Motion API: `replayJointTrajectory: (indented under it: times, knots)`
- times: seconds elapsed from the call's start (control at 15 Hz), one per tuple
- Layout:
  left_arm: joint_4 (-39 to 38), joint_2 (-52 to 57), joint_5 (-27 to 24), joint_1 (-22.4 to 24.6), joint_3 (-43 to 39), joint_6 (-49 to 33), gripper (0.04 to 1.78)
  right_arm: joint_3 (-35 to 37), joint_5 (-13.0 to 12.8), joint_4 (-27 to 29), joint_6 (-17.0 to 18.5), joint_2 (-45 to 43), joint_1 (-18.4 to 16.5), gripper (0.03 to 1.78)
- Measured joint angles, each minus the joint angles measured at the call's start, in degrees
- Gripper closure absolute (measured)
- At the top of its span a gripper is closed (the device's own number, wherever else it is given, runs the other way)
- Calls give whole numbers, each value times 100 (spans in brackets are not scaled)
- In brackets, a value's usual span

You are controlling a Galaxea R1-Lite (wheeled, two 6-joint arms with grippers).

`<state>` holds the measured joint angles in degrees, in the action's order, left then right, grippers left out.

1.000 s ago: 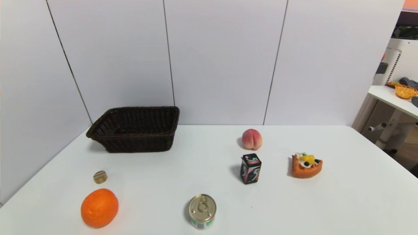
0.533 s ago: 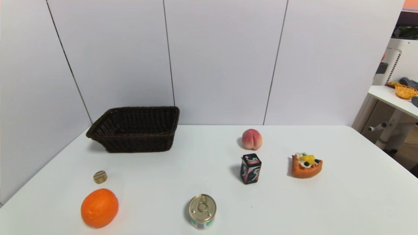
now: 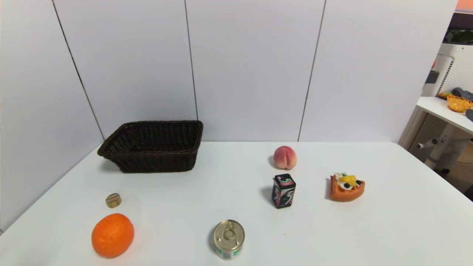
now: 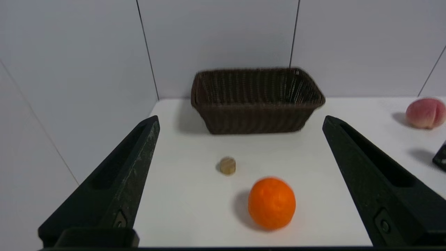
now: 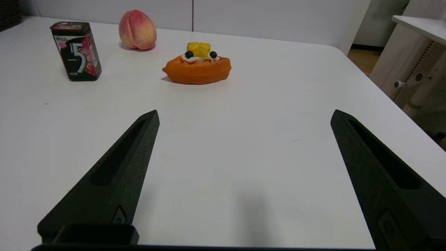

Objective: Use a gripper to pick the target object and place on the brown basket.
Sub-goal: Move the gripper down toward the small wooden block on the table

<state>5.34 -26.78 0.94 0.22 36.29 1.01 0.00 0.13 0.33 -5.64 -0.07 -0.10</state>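
Note:
The small brass-gold cylinder (image 3: 113, 200) stands on the white table at the near left, just behind the orange (image 3: 112, 235). It also shows in the left wrist view (image 4: 228, 165), ahead of the orange (image 4: 271, 203). The dark brown wicker basket (image 3: 153, 146) sits at the back left, and in the left wrist view (image 4: 256, 101). My left gripper (image 4: 240, 120) is open and empty, back from the cylinder. My right gripper (image 5: 244, 116) is open and empty above bare table. Neither gripper shows in the head view.
A silver-topped tin can (image 3: 229, 239) stands at the near middle. A black-and-pink gum box (image 3: 283, 191), a peach (image 3: 285, 157) and an orange waffle toy (image 3: 346, 187) lie to the right. A side table with a small yellow basket (image 3: 458, 103) stands far right.

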Motion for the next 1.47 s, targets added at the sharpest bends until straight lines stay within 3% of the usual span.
replayJointTrajectory:
  times: [0.33,0.6,1.0,1.47]
  knots:
    - [1440,-2548,-1,2,3359,151,13,0,2,-4,-2,0,0,11]
    - [2922,-4331,0,2,4860,173,13,0,2,-4,0,0,0,11]
    - [4450,-6117,29,2,5136,155,13,0,2,-4,-2,0,0,11]
    - [4424,-7201,29,52,4571,46,13,0,0,-4,-2,0,0,11]
